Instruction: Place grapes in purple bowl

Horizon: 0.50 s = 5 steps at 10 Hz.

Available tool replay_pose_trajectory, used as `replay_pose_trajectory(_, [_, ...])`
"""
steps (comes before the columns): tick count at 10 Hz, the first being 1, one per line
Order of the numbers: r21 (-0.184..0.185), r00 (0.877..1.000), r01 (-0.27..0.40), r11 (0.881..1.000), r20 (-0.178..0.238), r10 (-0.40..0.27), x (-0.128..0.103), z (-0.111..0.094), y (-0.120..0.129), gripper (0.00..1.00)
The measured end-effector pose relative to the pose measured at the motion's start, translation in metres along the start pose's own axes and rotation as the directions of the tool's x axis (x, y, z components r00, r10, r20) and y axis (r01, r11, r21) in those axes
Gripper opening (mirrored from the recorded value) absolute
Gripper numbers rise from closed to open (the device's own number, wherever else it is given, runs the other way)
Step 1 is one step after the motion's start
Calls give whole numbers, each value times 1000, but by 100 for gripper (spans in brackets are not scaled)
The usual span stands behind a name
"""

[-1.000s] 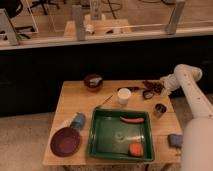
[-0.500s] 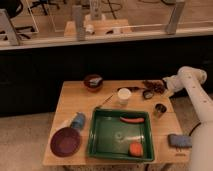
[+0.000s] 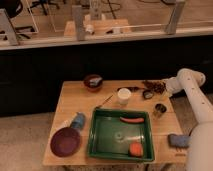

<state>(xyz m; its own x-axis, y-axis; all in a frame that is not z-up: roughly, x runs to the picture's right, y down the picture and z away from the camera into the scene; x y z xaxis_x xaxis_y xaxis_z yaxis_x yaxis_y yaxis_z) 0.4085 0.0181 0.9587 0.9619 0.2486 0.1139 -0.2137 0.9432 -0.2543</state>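
The grapes (image 3: 153, 86), a dark reddish-brown bumpy cluster, lie on the wooden table (image 3: 80, 102) at its back right. My gripper (image 3: 162, 88) reaches in from the right on a white arm (image 3: 192, 92) and sits right at the cluster's right side, open; I cannot tell whether it touches the fruit. The purple bowl (image 3: 65, 141), wide and shallow with nothing in it, stands at the table's front left corner, far from the gripper.
A green tray (image 3: 100, 136) in the front middle holds a carrot-like piece (image 3: 131, 120) and an orange fruit (image 3: 135, 148). Around it are a white cup (image 3: 123, 95), a reddish-brown bowl (image 3: 93, 81), a black looped object (image 3: 148, 94), a small dark jar (image 3: 159, 109), a blue can (image 3: 77, 120) and a blue sponge (image 3: 176, 140).
The arm has hardly moved, the gripper staying beside the grapes. Nothing on the table has moved.
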Motion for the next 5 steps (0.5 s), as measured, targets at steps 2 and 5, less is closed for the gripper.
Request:
replay_pose_trajectory(2, [6,1000,2,1000,9,-2,-2,9,0,80])
replay_pose_trajectory(5, [12,1000,6,1000,15,-6,-4,18,1,75])
